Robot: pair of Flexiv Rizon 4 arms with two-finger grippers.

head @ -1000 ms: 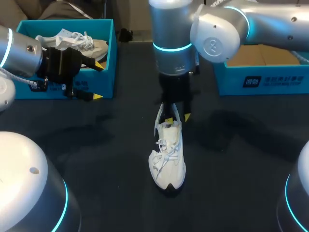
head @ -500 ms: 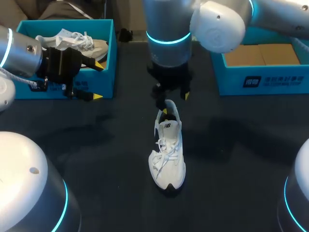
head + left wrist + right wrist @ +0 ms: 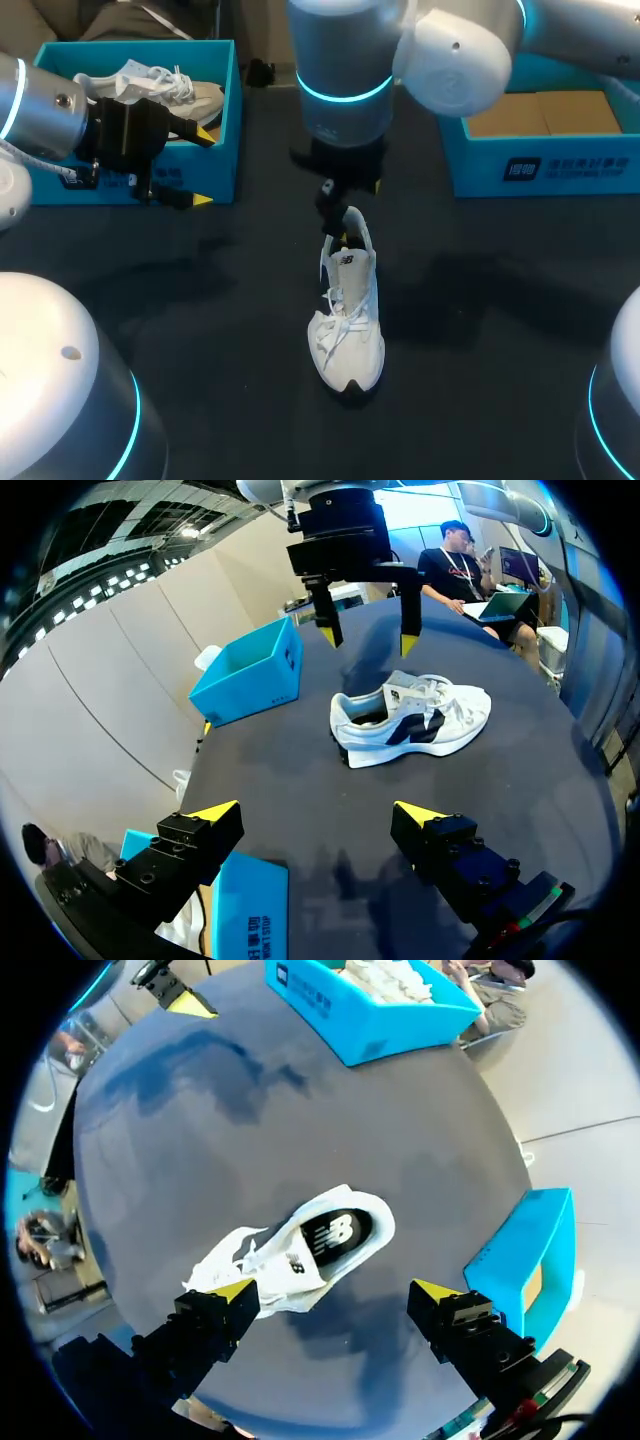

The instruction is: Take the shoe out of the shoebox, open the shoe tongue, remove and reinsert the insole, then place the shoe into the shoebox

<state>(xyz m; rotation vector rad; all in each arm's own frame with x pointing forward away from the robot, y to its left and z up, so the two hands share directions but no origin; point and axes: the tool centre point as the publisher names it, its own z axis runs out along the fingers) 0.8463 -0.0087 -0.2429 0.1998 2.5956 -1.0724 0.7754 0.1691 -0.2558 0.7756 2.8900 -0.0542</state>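
A white laced shoe [image 3: 348,320] stands upright on the dark table, toe toward me, with its tongue lifted and its black inside showing [image 3: 330,1235]. My right gripper [image 3: 345,200] hangs above the heel end, open and holding nothing; the left wrist view shows its yellow tips [image 3: 368,640] spread wide above the shoe [image 3: 410,720]. In its own view the right gripper [image 3: 335,1290] looks straight down onto the shoe. My left gripper [image 3: 203,168] stands open and empty in front of the left blue shoebox [image 3: 225,120]; in its own view the left gripper [image 3: 318,813] faces the shoe from a distance.
Another white shoe [image 3: 160,85] lies in the left shoebox. A second blue shoebox [image 3: 540,160] with a cardboard floor stands at the back right. Bare dark tabletop surrounds the shoe.
My right gripper has opened and lifted off the shoe's heel end. The shoe stays in place with its tongue up. The left arm has not moved.
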